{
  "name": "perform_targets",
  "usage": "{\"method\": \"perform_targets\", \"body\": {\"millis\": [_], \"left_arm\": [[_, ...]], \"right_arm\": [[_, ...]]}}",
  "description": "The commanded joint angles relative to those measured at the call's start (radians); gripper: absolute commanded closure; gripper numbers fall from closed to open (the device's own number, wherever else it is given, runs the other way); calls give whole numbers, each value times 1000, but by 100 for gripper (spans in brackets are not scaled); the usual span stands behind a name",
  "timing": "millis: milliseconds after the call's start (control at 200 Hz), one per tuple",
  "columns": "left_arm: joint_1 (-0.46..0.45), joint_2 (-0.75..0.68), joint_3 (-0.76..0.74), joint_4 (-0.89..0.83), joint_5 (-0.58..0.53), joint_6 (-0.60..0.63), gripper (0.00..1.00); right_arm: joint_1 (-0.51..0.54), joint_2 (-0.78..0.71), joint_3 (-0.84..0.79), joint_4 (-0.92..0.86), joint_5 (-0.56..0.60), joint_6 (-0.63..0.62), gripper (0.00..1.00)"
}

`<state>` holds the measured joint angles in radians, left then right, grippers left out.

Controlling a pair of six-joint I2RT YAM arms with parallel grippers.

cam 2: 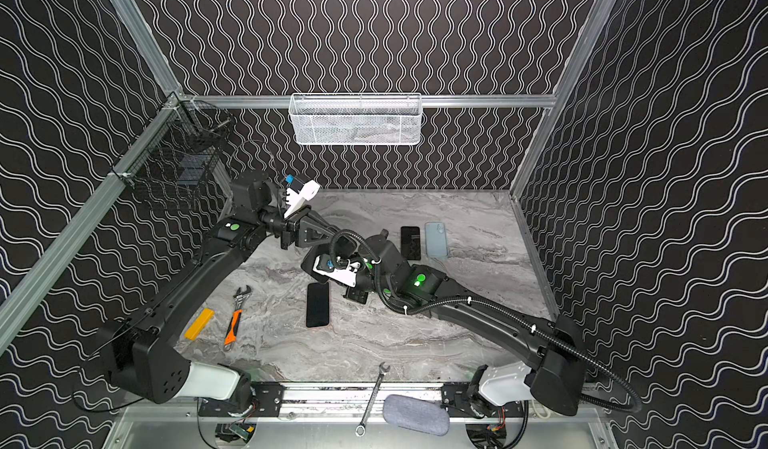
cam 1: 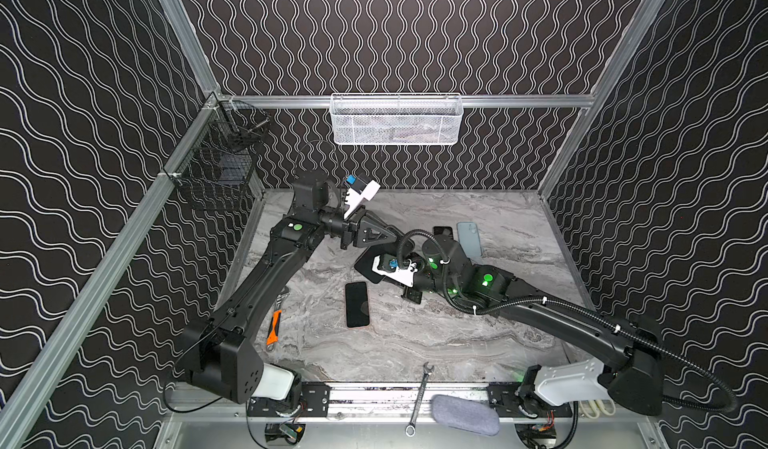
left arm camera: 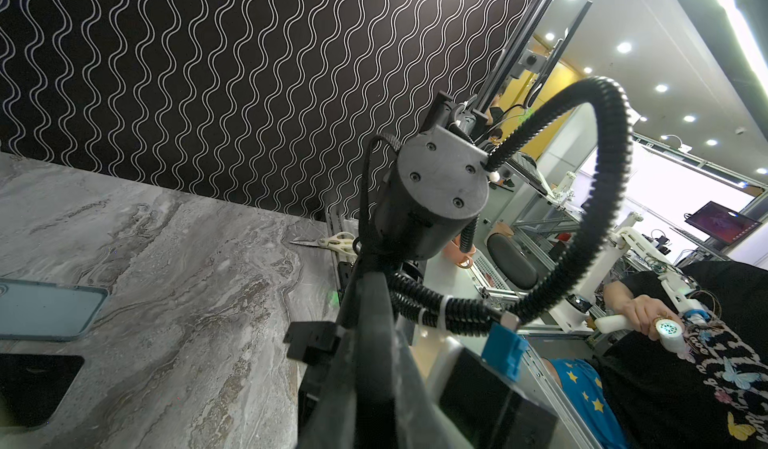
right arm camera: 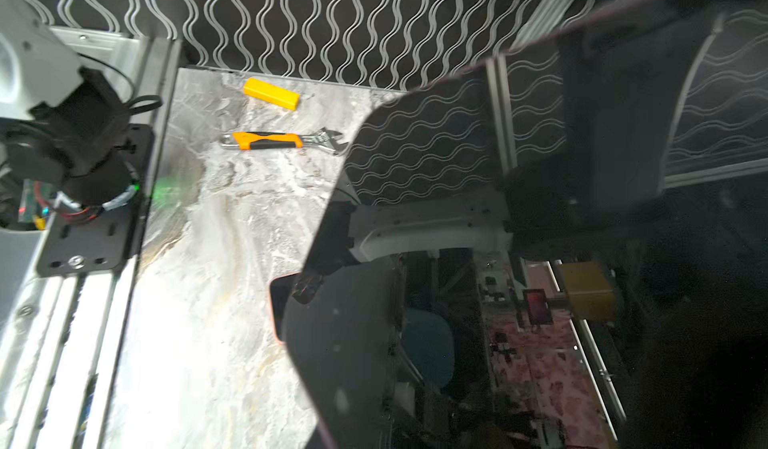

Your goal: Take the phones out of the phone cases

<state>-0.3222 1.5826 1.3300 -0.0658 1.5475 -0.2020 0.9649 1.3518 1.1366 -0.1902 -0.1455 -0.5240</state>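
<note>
My right gripper (cam 1: 384,276) is shut on a glossy black phone (cam 1: 365,267) and holds it tilted above the middle of the table. In the right wrist view that phone's screen (right arm camera: 457,218) fills most of the picture and hides the jaws. Whether a phone case is round it I cannot tell. My left gripper (cam 1: 397,236) is shut, its tip close to the right wrist and the phone's far edge; contact is not visible. A light blue phone case (cam 1: 469,239) lies flat at the back right.
A second black phone (cam 1: 357,304) with an orange rim lies under the held one, a third (cam 2: 410,242) beside the blue case. An orange-handled wrench (cam 2: 232,322) and yellow block (cam 2: 199,323) lie left. A spanner (cam 1: 419,397) and grey pouch (cam 1: 463,414) sit at the front rail.
</note>
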Motion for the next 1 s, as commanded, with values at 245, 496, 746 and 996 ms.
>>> {"method": "perform_targets", "body": {"millis": [245, 496, 746, 996], "left_arm": [[-4, 1, 4, 8, 41, -5, 100], [-4, 9, 23, 7, 10, -20, 100], [-3, -16, 54, 11, -79, -60, 100], [4, -39, 60, 187, -312, -335, 100]], "right_arm": [[-105, -105, -128, 285, 21, 140, 97], [-138, -157, -178, 274, -24, 215, 75], [-215, -222, -256, 303, 4, 332, 69], [-277, -287, -353, 362, -14, 468, 40]]}}
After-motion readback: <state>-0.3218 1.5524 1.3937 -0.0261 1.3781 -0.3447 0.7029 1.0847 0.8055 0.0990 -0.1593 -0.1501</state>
